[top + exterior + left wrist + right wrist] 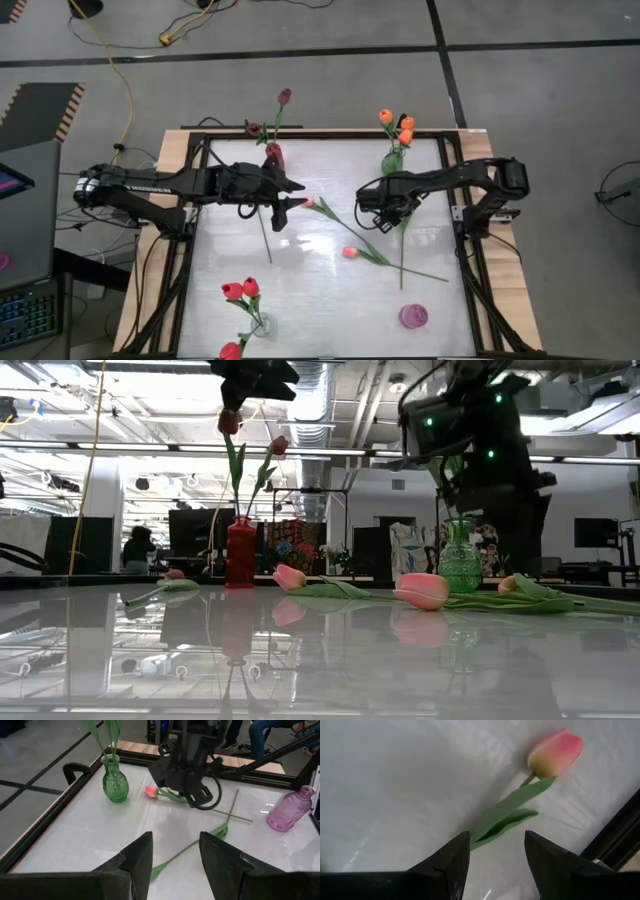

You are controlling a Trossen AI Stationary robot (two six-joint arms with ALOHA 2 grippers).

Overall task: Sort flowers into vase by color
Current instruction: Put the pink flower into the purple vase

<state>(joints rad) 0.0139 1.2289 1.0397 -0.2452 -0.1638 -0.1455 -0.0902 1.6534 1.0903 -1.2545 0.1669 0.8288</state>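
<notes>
High view: glossy white desk (320, 300) ringed by glass vases — red (274, 155), green (392, 161), purple (414, 316), clear (258, 326).
Pink artificial tulips (350, 252) lying mid-desk, stems crossed; left claw (296, 193) released, empty, beside one; right claw (392, 222) half open, hovering over stems, gripping nothing.

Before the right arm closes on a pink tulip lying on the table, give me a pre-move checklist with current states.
1. Right end effector open: ok.
2. Pink artificial tulip in its wrist view, green leaf running between the fingers: ok.
3. Right end effector empty: ok.
4. Purple glass vase upright, free of flowers: ok.
5. Left end effector open, hovering mid-table near the red glass vase, apart from the right arm: ok.
6. Fingers low enough to catch the stem: not yet.
</notes>
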